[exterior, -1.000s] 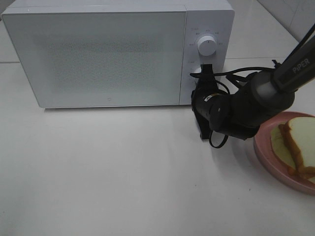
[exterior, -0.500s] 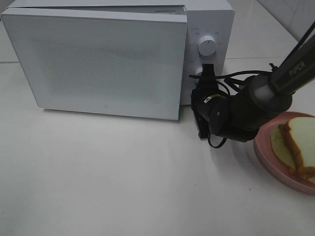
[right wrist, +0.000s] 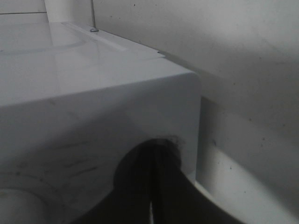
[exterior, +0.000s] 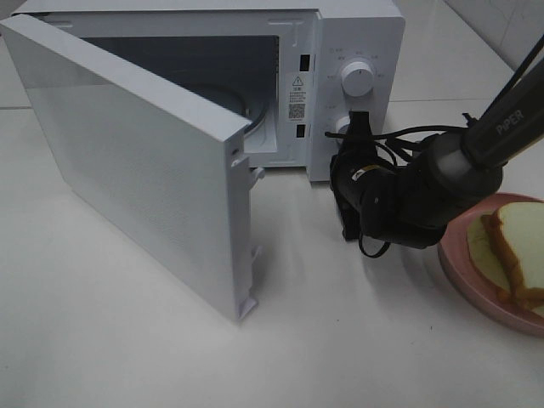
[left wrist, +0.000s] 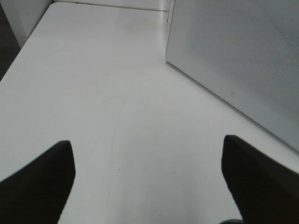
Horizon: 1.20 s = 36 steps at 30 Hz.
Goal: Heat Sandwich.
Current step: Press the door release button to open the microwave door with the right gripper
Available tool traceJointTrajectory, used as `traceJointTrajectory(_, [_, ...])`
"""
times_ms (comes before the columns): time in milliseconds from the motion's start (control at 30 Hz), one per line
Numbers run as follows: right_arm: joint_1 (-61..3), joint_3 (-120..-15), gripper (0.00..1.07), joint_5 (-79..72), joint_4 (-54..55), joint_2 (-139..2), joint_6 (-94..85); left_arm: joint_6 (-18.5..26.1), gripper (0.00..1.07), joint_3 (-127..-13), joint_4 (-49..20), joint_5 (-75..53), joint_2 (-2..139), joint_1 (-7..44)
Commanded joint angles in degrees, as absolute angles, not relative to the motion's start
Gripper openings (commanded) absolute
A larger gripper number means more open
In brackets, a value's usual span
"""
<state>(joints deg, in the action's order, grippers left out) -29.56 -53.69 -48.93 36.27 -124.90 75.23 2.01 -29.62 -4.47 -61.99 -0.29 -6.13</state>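
Note:
The sandwich (exterior: 514, 242) lies on a round pink plate (exterior: 459, 259) at the table's right edge. The white microwave (exterior: 361, 34) stands at the back with its door (exterior: 144, 161) swung wide open towards the front left, showing the dark cavity (exterior: 229, 76). My right gripper (exterior: 354, 126) is shut, its tips against the lower part of the control panel below the round knob (exterior: 357, 79). In the right wrist view the closed fingers (right wrist: 152, 186) press against the white panel. My left gripper (left wrist: 149, 182) is open over bare table, holding nothing; the exterior view does not show it.
The open door (left wrist: 243, 56) juts out over the table's left-middle area and stands just to one side of the left gripper. The right arm (exterior: 408, 200) with its cables hangs between the microwave and the plate. White table (exterior: 127, 340) in front.
The microwave door has swung from shut to wide open. The right gripper stays at the control panel, barely moved.

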Motion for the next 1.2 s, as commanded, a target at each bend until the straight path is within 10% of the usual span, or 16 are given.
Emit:
traceJointTrajectory(33, [-28.02, -56.89, 0.0, -62.85, 33.69, -123.42, 75.57, 1.66, 0.8, -29.45, -4.47, -61.25, -1.26, -6.25])
traceJointTrajectory(1200, [-28.19, -50.42, 0.01, -57.07, 32.37, -120.61, 71.45, 1.66, 0.8, -29.45, -4.47, -61.25, -1.26, -6.25])
